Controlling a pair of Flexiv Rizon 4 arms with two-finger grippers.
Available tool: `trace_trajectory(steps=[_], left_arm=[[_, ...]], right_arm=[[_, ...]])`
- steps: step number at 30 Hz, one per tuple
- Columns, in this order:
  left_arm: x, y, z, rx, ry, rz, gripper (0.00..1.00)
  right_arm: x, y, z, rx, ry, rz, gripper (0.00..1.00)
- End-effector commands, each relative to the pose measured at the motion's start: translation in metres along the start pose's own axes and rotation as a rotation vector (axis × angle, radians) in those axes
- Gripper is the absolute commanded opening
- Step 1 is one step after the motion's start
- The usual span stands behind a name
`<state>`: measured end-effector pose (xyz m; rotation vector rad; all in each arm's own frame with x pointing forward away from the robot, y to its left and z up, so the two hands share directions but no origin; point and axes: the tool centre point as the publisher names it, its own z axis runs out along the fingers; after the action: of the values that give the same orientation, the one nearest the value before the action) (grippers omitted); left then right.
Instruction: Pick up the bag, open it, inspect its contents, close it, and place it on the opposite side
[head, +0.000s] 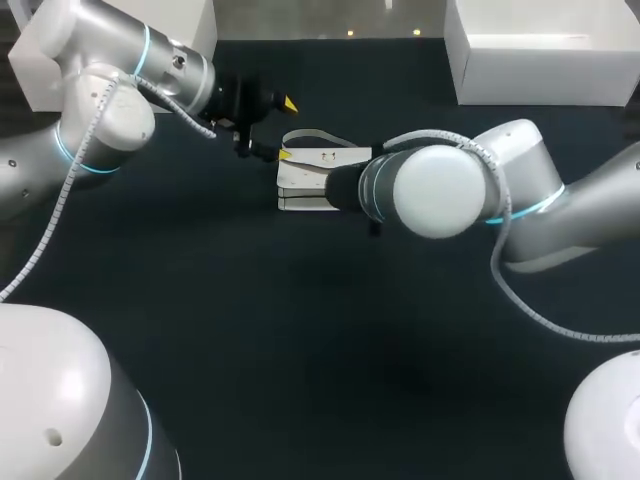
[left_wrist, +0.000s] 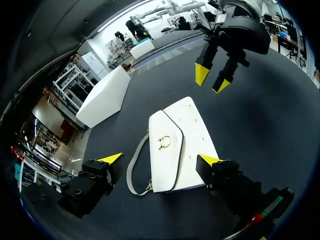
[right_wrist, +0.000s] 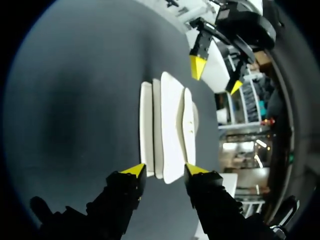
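White handbag (left_wrist: 177, 145) is judged light, semi-stiff and smooth, best taken by the limp strap (left_wrist: 134, 167) at its head-view 12 o'clock edge; left gripper (left_wrist: 161, 160) and right gripper (left_wrist: 210, 82) are seen spread, empty.

The bag (head: 308, 165) is lying flat on the dark desk (head: 300, 340), sitting in the upper middle of the head view's frame, a little left of centre, with its right end being hidden from that view. It is a white, roughly rectangular handbag, and it is resting with its front flap (left_wrist: 165, 165) facing up and folded shut. A small gold clasp (left_wrist: 164, 142) is sitting on the flap. A pale strap (left_wrist: 131, 162) is curving out from one side in a loop and lying on the desk. In the right wrist view the bag is showing edge-on as stacked white layers.
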<state>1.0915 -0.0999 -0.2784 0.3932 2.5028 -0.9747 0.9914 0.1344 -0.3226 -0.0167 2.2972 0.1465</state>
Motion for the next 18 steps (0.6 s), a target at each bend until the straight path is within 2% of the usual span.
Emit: trace_trajectory(steps=[1,18], left_arm=[[-0.001,0.003,0.002,0.018,0.003,-0.001,1.0],[0.005,0.001,0.001,0.032,0.027,-0.005,1.0]], right_arm=[[0.007,0.005,0.013,0.001,-0.02,-0.009,0.46],[0.005,0.0,0.042,0.003,-0.038,-0.036,0.41]])
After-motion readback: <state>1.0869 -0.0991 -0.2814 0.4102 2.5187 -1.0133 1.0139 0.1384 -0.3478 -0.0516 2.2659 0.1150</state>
